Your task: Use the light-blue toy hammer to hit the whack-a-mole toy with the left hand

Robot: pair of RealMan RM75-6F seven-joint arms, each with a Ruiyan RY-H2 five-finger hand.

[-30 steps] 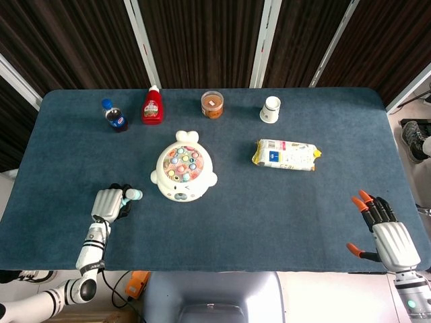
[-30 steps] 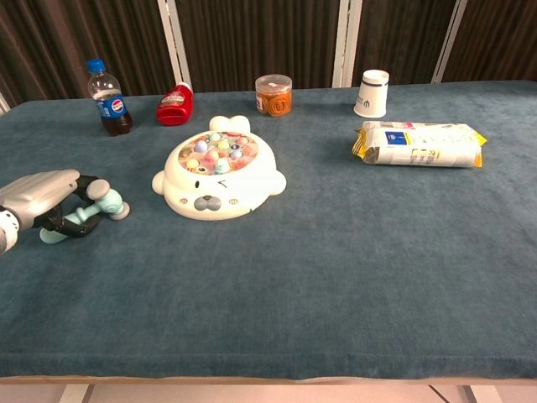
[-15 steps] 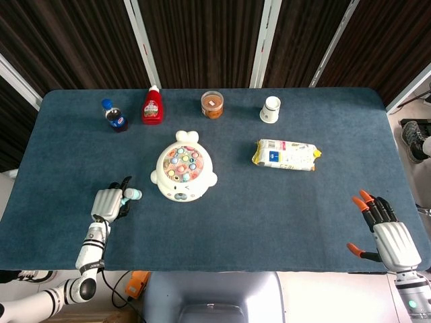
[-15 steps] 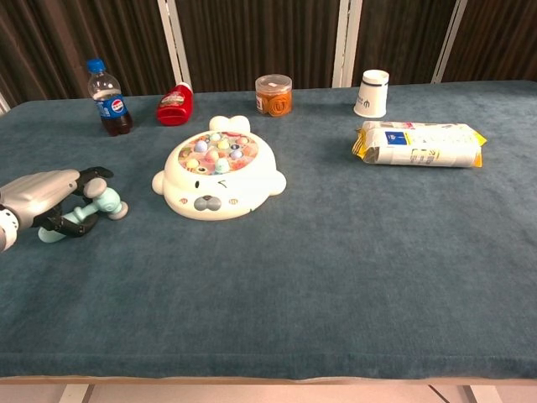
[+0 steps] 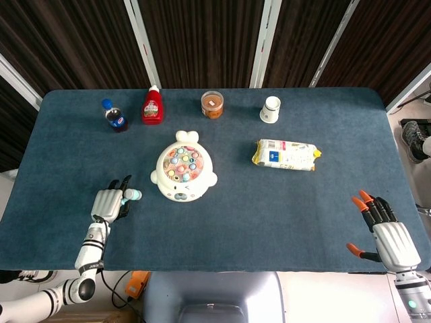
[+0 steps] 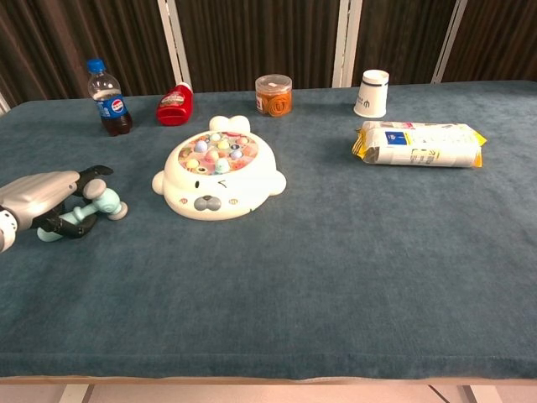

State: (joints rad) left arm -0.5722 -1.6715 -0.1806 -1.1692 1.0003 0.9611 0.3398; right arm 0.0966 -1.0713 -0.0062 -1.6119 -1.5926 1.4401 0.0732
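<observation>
The light-blue toy hammer (image 6: 94, 211) lies on the blue cloth at the left, its head (image 5: 133, 195) pointing toward the white whack-a-mole toy (image 5: 182, 173). My left hand (image 6: 40, 198) rests around the hammer's handle with its fingers lifted and spread; it does not grip the hammer. In the head view the left hand (image 5: 108, 204) covers most of the handle. The whack-a-mole toy (image 6: 219, 176) sits a short way right of the hammer. My right hand (image 5: 388, 237) is held above the table's front right corner, fingers apart and empty.
Along the back stand a cola bottle (image 5: 115, 116), a red ketchup bottle (image 5: 153, 106), an orange jar (image 5: 212, 104) and a white cup (image 5: 270, 110). A snack packet (image 5: 286, 155) lies right of the toy.
My left hand's fingers, curled around the hammer handle a second ago, have lifted and spread. The hammer stays on the cloth. The right hand has not moved.
</observation>
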